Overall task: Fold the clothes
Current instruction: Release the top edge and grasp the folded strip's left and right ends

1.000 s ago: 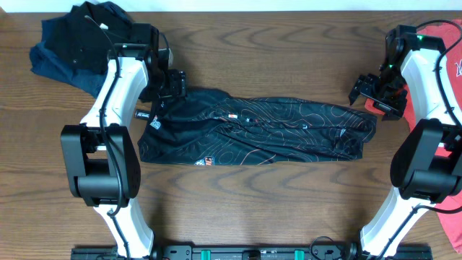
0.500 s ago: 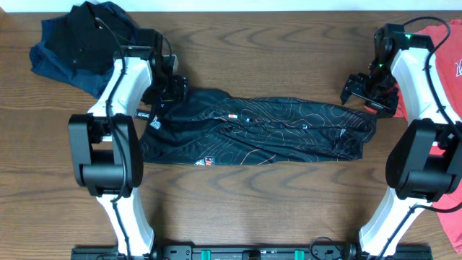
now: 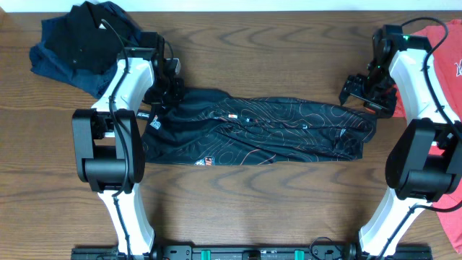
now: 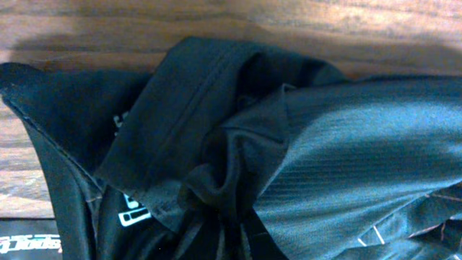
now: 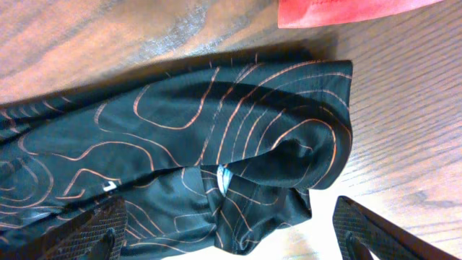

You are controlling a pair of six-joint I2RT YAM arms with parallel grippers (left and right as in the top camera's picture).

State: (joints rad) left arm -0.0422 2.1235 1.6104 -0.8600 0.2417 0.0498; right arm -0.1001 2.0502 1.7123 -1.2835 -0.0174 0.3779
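The jersey [image 3: 274, 130] lay folded into a long black band across the middle of the wooden table [image 3: 253, 209], its orange contour lines uppermost. The left gripper [image 3: 170, 88] sat on the band's far left corner, jaws pressed together on a pinch of fabric; its wrist camera showed the cloth [image 4: 346, 144] puckered into a knot, with the fingers themselves out of sight. The right gripper [image 3: 363, 90] hung just beyond the far right corner, jaws spread wide and holding nothing, straddling the jersey's end [image 5: 180, 144]. A heap of black and navy garments [image 3: 79, 40] crowded the far left corner behind the left arm. A coral-red T-shirt [image 3: 444, 43] lay along the right edge, partly under the right arm.
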